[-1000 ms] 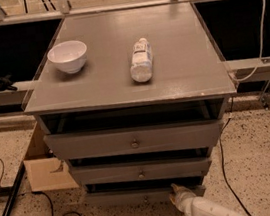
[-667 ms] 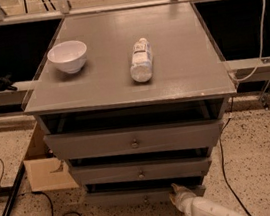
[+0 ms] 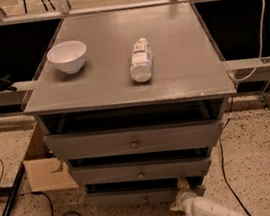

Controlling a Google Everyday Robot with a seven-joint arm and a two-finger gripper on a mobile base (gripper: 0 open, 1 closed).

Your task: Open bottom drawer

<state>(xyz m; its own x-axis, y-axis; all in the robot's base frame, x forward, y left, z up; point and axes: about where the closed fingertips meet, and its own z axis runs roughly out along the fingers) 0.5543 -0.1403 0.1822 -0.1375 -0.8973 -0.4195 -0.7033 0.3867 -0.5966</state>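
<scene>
Centrally, a grey drawer cabinet [image 3: 211, 111] is standing on a speckled floor [image 3: 269, 160], and its flat top surface [image 3: 185, 72] is taking up the upper middle of the view. Below the top, three grey drawer fronts are lying one under another, each with a small round knob in the middle and a dark gap above it. The top drawer [image 3: 90, 144] is showing the widest and tallest front, the middle drawer [image 3: 104, 174] is sitting under it with a smaller front, and the bottom drawer [image 3: 118, 199] is sitting lowest, just above the floor, with the slimmest front. A cardboard box [image 3: 44, 174] is standing on the floor beside the left side of the cabinet, and a black pole [image 3: 10, 204] is leaning or lying in front of this box. A white robot arm [image 3: 216, 214] is coming in from the lower right edge. A clear bottle [image 3: 141, 60] is lying on its side near the middle of the surface, well apart from a white bowl [image 3: 67, 56], which is standing upright toward the left rear corner. The hand [image 3: 181, 196] is staying low at the right end of the bottom drawer, close to its front; it is wide open. The knob [image 3: 145, 198] of the bottom drawer is sitting to the left of the hand, apart from it.
</scene>
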